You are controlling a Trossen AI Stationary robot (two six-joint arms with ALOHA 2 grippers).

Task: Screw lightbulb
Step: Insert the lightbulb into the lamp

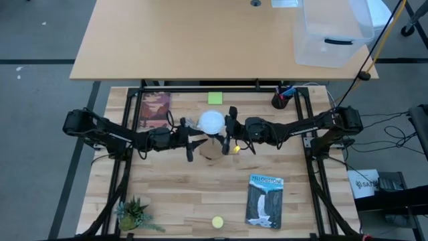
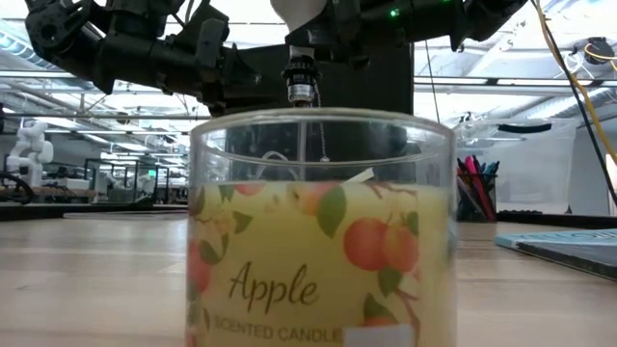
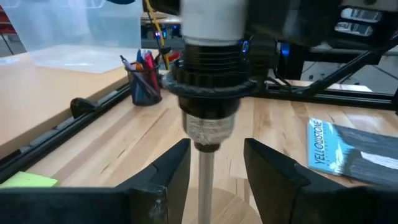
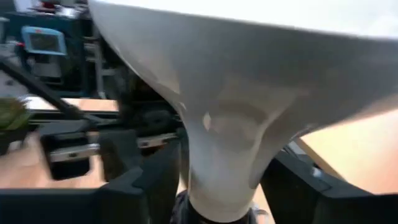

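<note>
**Ben:** Two dark robot arms meet in the middle of the wooden surface (image 1: 174,194). Why so close?

**Mia:** They share one job. The small lightbulb with the white round dome and grey neck (image 1: 212,122) stands upright there, its bottom end in the black ribbed socket (image 3: 211,68); under that is the round wooden disc base (image 1: 208,151). I think the bulb is being turned in now.

**Ben:** What does the right hand (image 4: 221,177) do?

**Mia:** It sits around the bulb's neck, likely so it can twist it; I cannot tell if it is pinching or just beside it.

**Ben:** And the left hand (image 3: 216,152)?

**Mia:** It is lower down and spread; one finger is on each side of the thin metal stem (image 3: 205,180) under the socket, with a gap on both sides. I guess it waits there to stop the lamp from spinning.

**Ben:** Which picture helps most?

**Mia:** From above you see the dome, the round base and both arms; the socket is hidden. The left wrist picture shows the socket and stem. From low down, a big glass apple candle jar (image 2: 318,241) blocks the base; the socket and the bulb's lower part show above it. No picture shows if the bulb is all the way in.
</note>
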